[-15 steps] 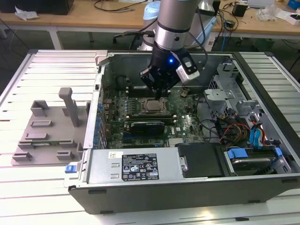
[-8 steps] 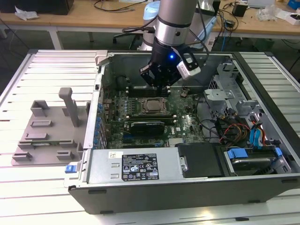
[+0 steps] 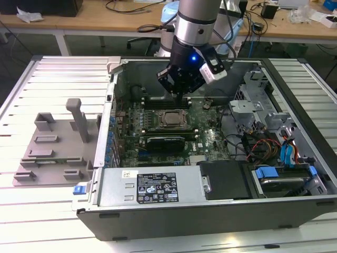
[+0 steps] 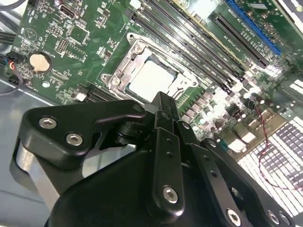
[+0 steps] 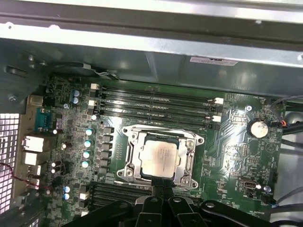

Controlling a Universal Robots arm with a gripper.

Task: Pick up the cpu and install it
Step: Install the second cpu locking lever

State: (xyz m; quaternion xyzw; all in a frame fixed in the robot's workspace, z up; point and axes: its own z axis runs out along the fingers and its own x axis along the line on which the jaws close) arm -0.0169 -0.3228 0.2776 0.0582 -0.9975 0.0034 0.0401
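black gripper (image 4: 163,101) fingers (image 4: 165,156) are filling my second wrist view, pressed together and gripping nothing, with the tip hanging just above the socket frame (image 5: 160,158). i'm seeing the cpu (image 5: 159,156) sitting flat inside that frame on the green motherboard (image 4: 66,52), its silvery top glaring pale, square with the frame's edges. memory slots (image 5: 156,101) are running close along one side, while the case wall (image 3: 113,100) is standing well apart.

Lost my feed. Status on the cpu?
Gripper shut, empty, above socket. Cpu seated in socket. Nothing in the way.
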